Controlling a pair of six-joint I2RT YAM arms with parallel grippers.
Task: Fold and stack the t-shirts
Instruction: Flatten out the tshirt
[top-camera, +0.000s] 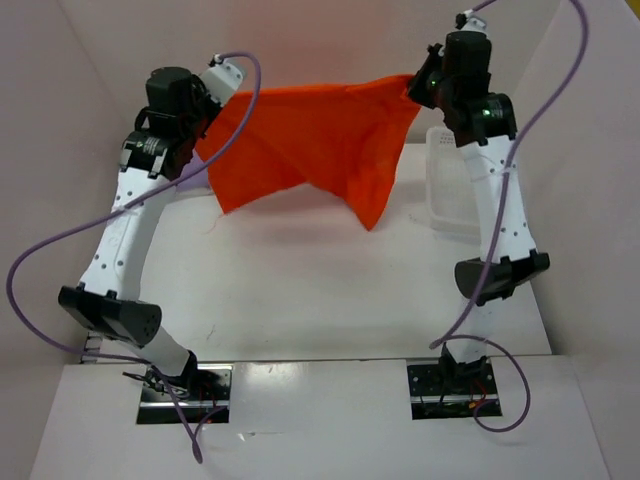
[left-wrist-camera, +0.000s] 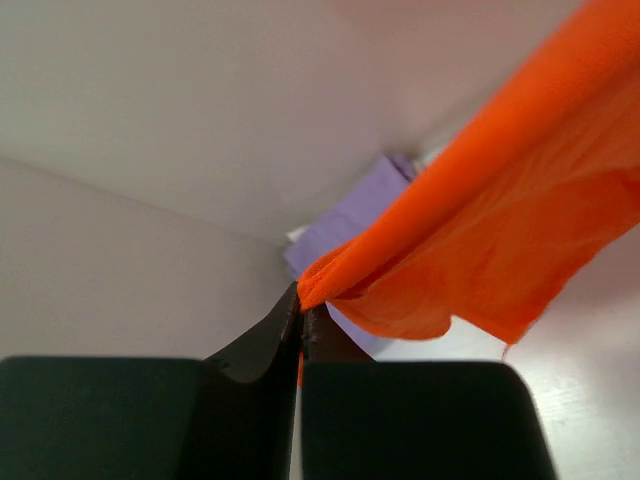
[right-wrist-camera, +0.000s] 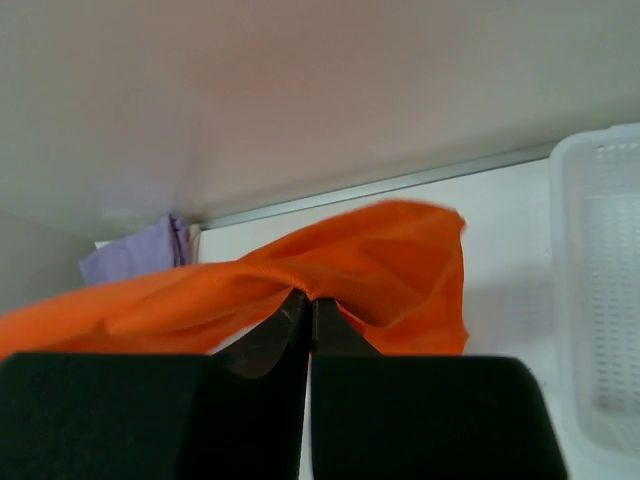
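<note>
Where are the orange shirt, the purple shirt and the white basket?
orange shirt (top-camera: 300, 140), top view, middle of the hanging cloth
purple shirt (left-wrist-camera: 350, 215), left wrist view, its visible face
white basket (right-wrist-camera: 606, 300), right wrist view, mesh wall

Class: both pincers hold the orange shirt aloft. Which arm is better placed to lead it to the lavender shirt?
Left, probably: the left pincer, shut on the orange shirt, hangs close to the lavender shirt at far left; the right pincer grips near the basket opposite.

Stretched orange shirt (top-camera: 310, 150) bars the middle; basket (top-camera: 446, 190) crowds the right edge.
</note>
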